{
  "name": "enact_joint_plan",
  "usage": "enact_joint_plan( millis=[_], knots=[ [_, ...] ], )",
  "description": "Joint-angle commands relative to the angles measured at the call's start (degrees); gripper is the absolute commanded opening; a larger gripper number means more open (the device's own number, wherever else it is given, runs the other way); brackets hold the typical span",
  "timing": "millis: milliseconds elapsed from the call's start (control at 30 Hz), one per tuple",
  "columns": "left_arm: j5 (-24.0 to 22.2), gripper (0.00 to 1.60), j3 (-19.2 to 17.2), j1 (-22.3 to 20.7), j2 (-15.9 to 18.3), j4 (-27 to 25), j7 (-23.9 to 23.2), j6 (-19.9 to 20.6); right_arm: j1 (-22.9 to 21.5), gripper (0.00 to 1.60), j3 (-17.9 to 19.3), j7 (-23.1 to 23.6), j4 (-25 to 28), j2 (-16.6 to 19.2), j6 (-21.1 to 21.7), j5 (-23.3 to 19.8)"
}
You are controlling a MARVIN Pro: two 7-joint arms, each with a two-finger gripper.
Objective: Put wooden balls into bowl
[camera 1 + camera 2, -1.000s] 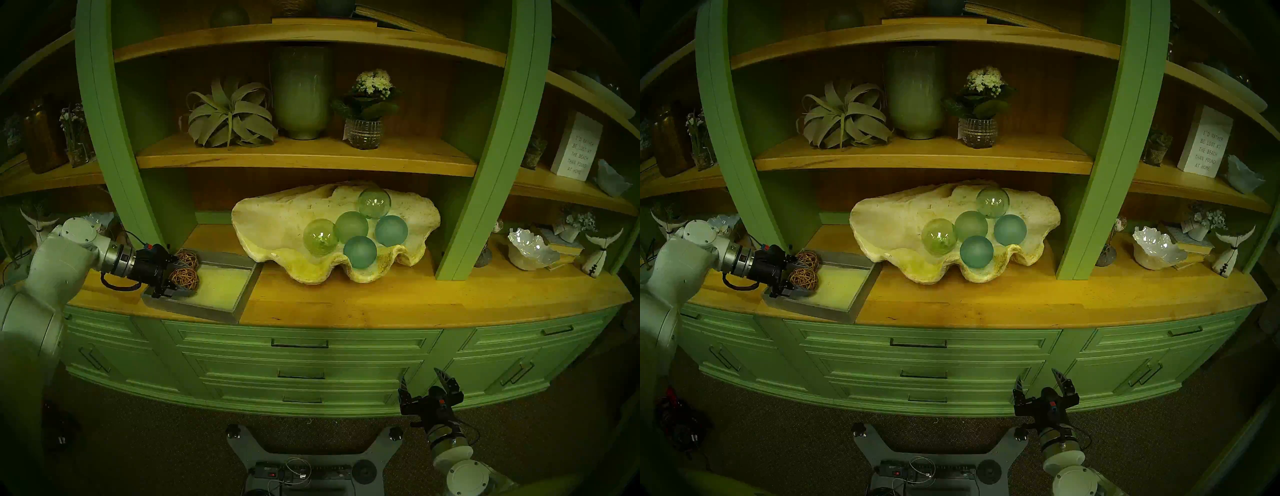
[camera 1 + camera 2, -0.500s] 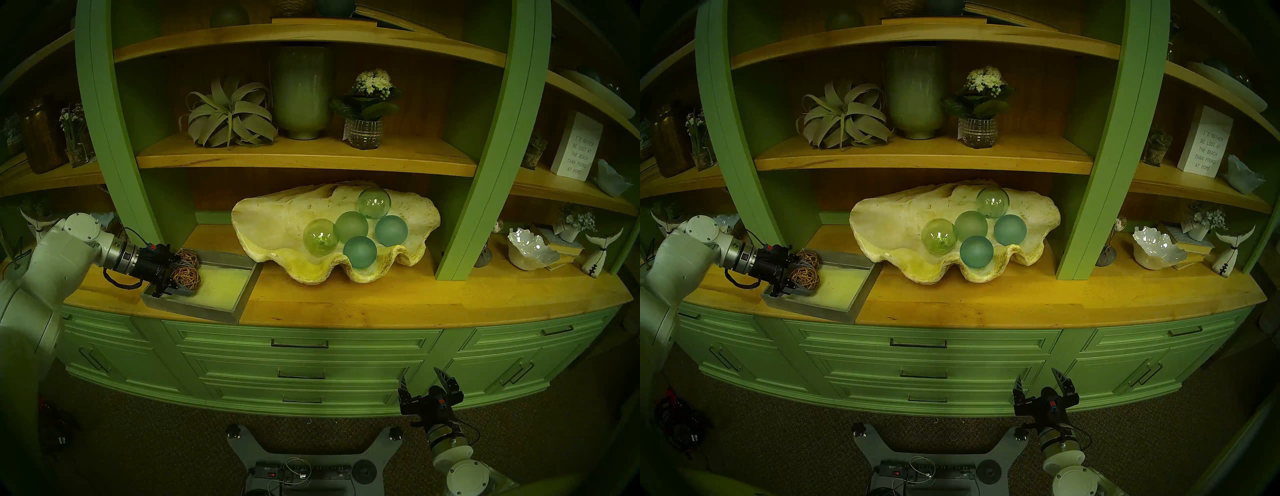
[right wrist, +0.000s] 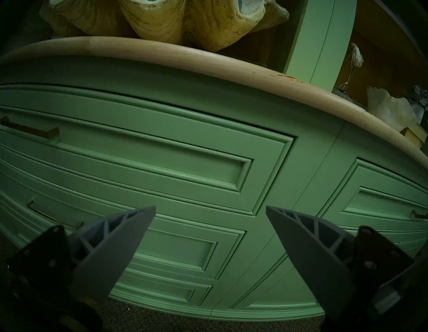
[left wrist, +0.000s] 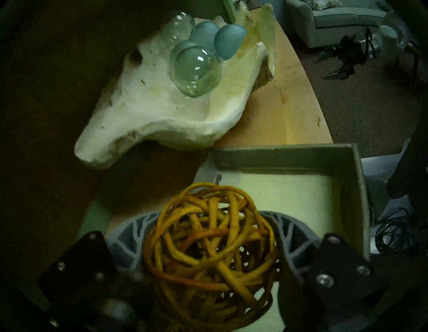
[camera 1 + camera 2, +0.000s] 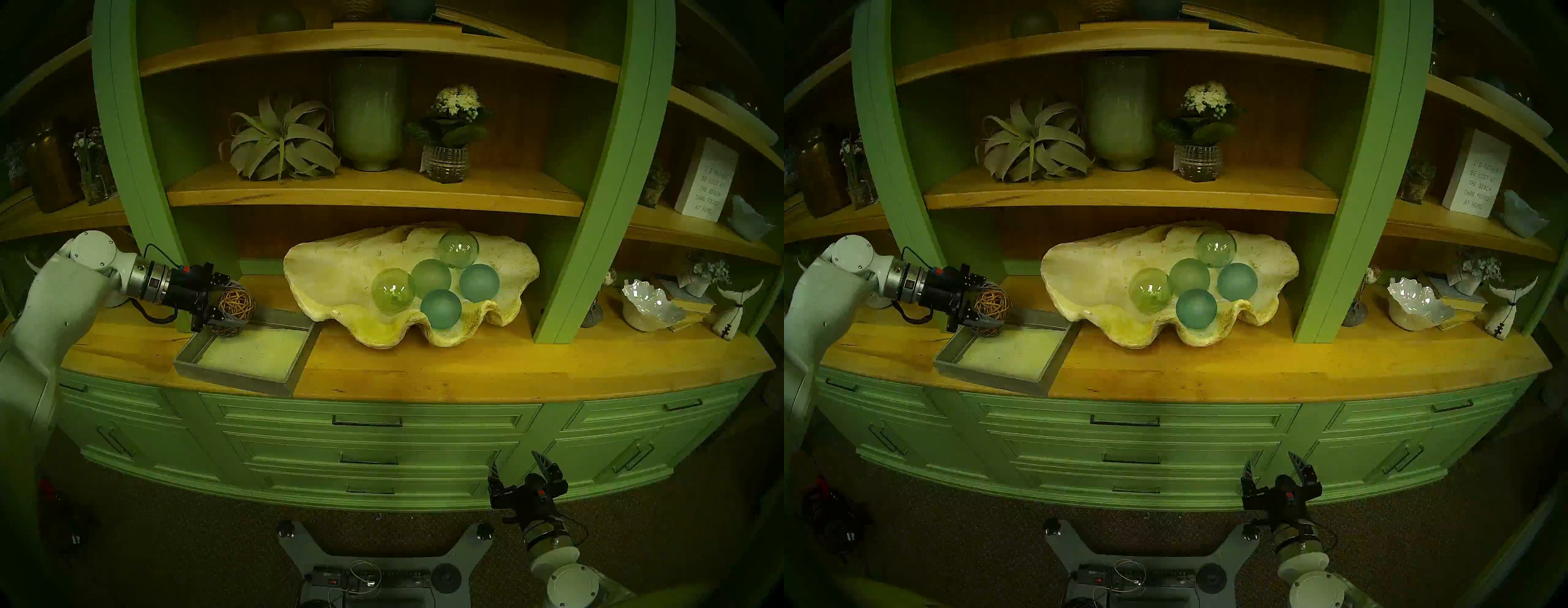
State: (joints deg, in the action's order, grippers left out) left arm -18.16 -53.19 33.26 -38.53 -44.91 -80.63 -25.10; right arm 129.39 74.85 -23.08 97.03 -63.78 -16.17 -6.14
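My left gripper [image 5: 235, 303] is shut on one brown woven rattan ball [image 5: 237, 301] and holds it above the back left corner of the grey square tray [image 5: 237, 375]. In the left wrist view the ball [image 4: 208, 250] fills the space between the grey fingers [image 4: 136, 225]. The second rattan ball is almost hidden behind the held one; a brown bit shows under the lower finger [image 5: 225, 332]. The big cream clam shell [image 5: 339, 271] lies to the right of the tray. My right gripper [image 5: 515, 460] is open and empty, low in front of the drawers.
Several green and teal glass balls [image 5: 441, 308] fill the shell's right half. A green cabinet post [image 5: 169, 237] stands just behind my left wrist. The shelf above [image 5: 373, 195] overhangs the shell. A small white ruffled bowl [image 5: 651, 303] sits at the far right.
My left gripper has lifted the near rattan ball up out of the tray and a little to the right. The right arm has not moved.
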Motion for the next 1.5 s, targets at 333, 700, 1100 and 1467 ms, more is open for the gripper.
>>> enact_joint_plan(
  millis=[333, 700, 1100, 1467],
  knots=[
    [-12.1, 0.0, -3.4, 0.0, 4.8, -15.6, -4.4, 5.8, -0.5, 1.6, 0.0, 0.0, 1.2, -0.1, -0.4, 0.1],
    [-22.1, 0.0, -5.9, 10.0, 9.6, -26.1, -0.5, 17.4, -0.4, 1.6, 0.1, 0.0, 1.4, 0.0, -0.4, 0.1],
    [-21.6, 0.0, -8.9, 15.9, 5.8, -31.4, 12.1, 25.0, -0.3, 1.6, 0.1, 0.0, 1.6, 0.0, -0.4, 0.1],
    [-17.7, 0.0, -11.4, 17.4, 1.1, -35.5, 24.7, 32.4, -0.3, 1.6, 0.1, 0.0, 1.6, 0.0, -0.4, 0.1]
  ],
)
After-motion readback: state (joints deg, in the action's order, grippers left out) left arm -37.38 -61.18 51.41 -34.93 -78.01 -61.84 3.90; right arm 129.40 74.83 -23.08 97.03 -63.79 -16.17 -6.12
